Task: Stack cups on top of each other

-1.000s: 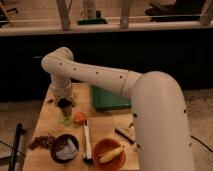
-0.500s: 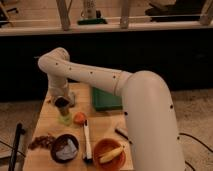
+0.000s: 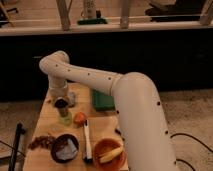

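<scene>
My gripper, with a dark end, is at the left of the wooden table [image 3: 45,125]. It hangs directly above the translucent light-green cup [image 3: 65,119]. My gripper [image 3: 59,96] points down right over the light-green cup. My white arm [image 3: 130,105] sweeps in from the lower right and hides the table's right side.
A clear cup [image 3: 72,99] stands just behind the light-green cup. A green board [image 3: 101,101] lies at the back. A small orange object [image 3: 80,118], a dark bowl [image 3: 65,148], a white-handled utensil [image 3: 86,140] and an orange bowl [image 3: 107,153] with a banana lie nearer.
My arm's big forward link has swung left and covers more of the table. The gripper and the light-green cup have stayed at nearly the same spot.
</scene>
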